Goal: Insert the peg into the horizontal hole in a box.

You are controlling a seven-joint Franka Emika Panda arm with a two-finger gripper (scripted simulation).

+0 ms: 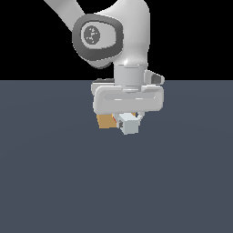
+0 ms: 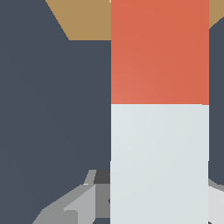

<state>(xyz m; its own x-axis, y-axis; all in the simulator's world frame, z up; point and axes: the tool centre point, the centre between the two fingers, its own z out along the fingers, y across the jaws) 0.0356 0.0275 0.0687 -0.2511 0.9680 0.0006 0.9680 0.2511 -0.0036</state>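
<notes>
The end effector (image 1: 129, 119) grips the peg (image 2: 159, 144) by its white part. Only the wrist view shows the peg's orange-red end reaching the box (image 2: 85, 19) ahead; the exterior view shows the box (image 1: 105, 121) just beside the end effector, low over the surface (image 1: 54, 182).

The peg (image 2: 159, 131) is pale grey-white along its lower length in the wrist picture and orange-red above; the box (image 2: 85, 19) behind it is plain tan. In the exterior picture's centre the arm (image 1: 123, 27) is white with dark grey joint caps, over a slate-blue floor (image 1: 54, 182) and black background
</notes>
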